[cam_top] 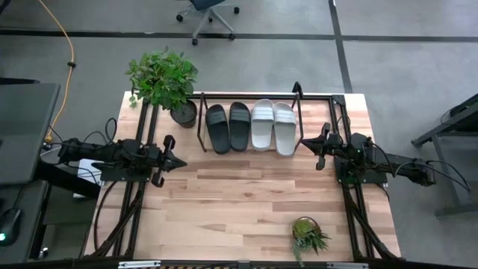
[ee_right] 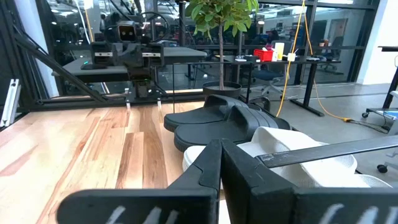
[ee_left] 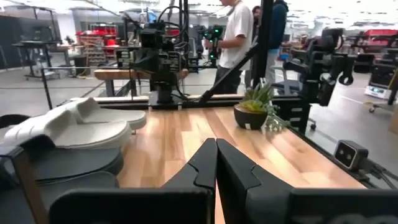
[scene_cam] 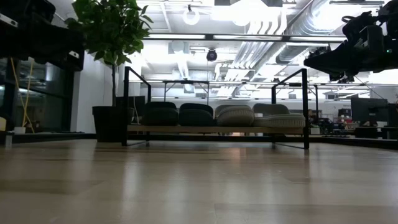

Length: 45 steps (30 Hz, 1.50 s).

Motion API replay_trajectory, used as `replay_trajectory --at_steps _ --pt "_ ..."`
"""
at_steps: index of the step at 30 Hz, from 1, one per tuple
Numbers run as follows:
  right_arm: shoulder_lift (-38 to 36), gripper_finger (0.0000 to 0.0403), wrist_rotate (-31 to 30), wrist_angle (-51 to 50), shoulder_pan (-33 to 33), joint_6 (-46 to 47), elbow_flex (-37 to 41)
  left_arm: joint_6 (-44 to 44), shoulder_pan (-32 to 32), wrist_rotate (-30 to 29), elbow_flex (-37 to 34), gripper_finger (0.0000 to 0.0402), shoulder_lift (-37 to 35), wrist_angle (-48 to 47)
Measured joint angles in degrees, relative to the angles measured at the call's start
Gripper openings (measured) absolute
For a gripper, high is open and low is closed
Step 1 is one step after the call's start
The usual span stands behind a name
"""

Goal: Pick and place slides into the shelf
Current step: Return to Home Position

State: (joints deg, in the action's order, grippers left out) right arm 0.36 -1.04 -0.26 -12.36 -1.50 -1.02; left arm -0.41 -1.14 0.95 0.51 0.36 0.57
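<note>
Slides: all 4 on the shelf (cam_top: 200, 123), side by side; black slides (cam_top: 217, 128) twd left arm, grey slides (cam_top: 284, 128) twd right arm
Shelf: far edge of table (cam_top: 246, 202), betw. the arms; its board mostly hidden under slides from above
Left gripper (cam_top: 181, 161): off shelf's left end, over bare table, fingers pressed together, empty
Right gripper (cam_top: 304, 143): just beside shelf's right end, fingers closed, empty
Low view: slides only rounded humps, colours hard to tell; arms cut off at top corners
Left wrist view: black slides mostly cut off
Potted plant (cam_top: 162, 77): by shelf's left end
Person (ee_left: 236, 37): beyond table, partly behind a dark post
</note>
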Motion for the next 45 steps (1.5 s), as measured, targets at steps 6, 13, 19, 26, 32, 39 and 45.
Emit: replay_trajectory --at_steps 6,13,19,26,32,39,45 --pt "0.00 0.0000 -0.01 0.00 0.00 0.00 0.01 1.08 0.11 -0.19 0.00 0.0001 -0.02 0.01" --pt "0.00 0.0000 -0.02 0.00 0.00 -0.01 0.00 1.53 0.02 -0.35 0.00 0.0001 0.00 0.03" --pt "0.00 0.0000 -0.02 -0.01 0.00 -0.01 0.01 1.48 0.02 -0.37 0.00 0.0001 0.00 0.05" --pt "0.00 0.0000 0.00 -0.02 0.00 0.00 0.00 1.47 0.02 -0.49 0.00 0.0001 0.00 0.07" --pt "0.00 0.0000 -0.01 -0.01 0.00 0.00 0.00 1.47 0.02 -0.48 0.02 0.0001 0.00 0.07" --pt "0.00 0.0000 -0.02 -0.02 0.00 -0.01 0.00 1.45 0.02 -0.48 0.02 0.0001 0.00 0.10" --pt "0.00 0.0000 -0.01 -0.01 0.00 -0.01 0.01 1.45 0.02 -0.48 0.02 0.0001 0.00 0.10"
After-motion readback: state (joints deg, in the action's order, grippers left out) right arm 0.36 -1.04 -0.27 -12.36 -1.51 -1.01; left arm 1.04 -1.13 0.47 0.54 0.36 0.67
